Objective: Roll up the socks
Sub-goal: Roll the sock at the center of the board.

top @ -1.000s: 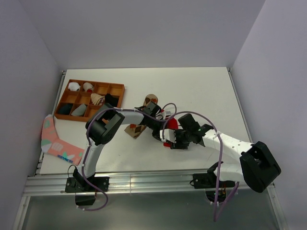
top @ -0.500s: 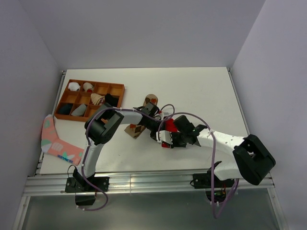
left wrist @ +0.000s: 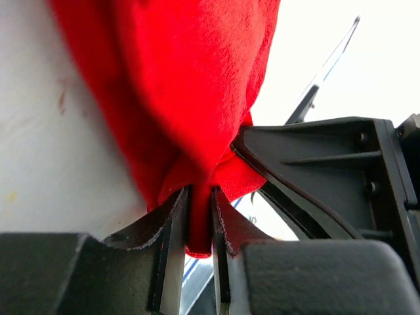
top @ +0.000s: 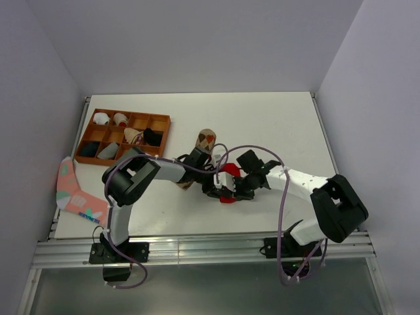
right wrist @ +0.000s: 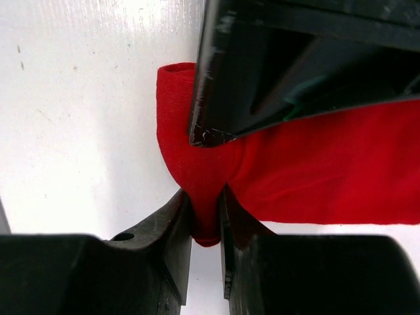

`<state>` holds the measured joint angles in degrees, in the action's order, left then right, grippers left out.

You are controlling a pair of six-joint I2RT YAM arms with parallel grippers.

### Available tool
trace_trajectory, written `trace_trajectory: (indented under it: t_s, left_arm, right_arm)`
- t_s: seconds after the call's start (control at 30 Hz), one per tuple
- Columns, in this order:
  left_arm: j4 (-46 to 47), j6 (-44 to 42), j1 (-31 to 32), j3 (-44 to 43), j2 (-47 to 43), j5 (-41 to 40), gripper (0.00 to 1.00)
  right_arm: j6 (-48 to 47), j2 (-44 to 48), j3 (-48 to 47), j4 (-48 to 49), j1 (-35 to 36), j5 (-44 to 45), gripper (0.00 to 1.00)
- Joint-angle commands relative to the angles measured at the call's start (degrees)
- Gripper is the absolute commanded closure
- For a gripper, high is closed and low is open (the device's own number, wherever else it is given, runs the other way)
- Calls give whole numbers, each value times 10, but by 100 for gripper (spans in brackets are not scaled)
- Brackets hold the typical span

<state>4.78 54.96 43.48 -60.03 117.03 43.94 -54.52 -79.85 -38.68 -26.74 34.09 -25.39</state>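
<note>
The bright red sock [top: 229,176] lies bunched on the white table, just in front of centre, between my two grippers. My left gripper [top: 214,186] is shut on a fold of it; in the left wrist view the red sock [left wrist: 177,85] is pinched between the jaws of the left gripper [left wrist: 200,216]. My right gripper [top: 241,188] is shut on another fold of the red sock [right wrist: 315,170], pinched at the right gripper [right wrist: 207,216]. The tan argyle sock [top: 206,139] lies behind them, partly hidden under the left arm.
A brown wooden tray [top: 134,114] with several compartments of rolled socks stands at the back left. A pink sock [top: 73,193] hangs over the table's left edge. Both arms cross the table's front half, their cables looping above them.
My right gripper has shut on the red sock. Both grippers and the sock have stayed in about the same place. The left arm's elbow has swung left.
</note>
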Motion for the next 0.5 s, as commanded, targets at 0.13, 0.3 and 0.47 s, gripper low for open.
trace_trajectory:
  t_s: [0.13, 0.3, 0.47]
  left_arm:
    - [94, 62, 5, 88, -40, -210, 75]
    - [167, 88, 13, 134, -73, -253, 73]
    - [241, 101, 22, 187, -116, -292, 72]
  right_arm:
    - [-44, -58, -77, -141, -52, -81, 83]
    - [-73, -104, -113, -193, -78, -116, 83]
    - [-102, -144, -148, -250, -102, -135, 83]
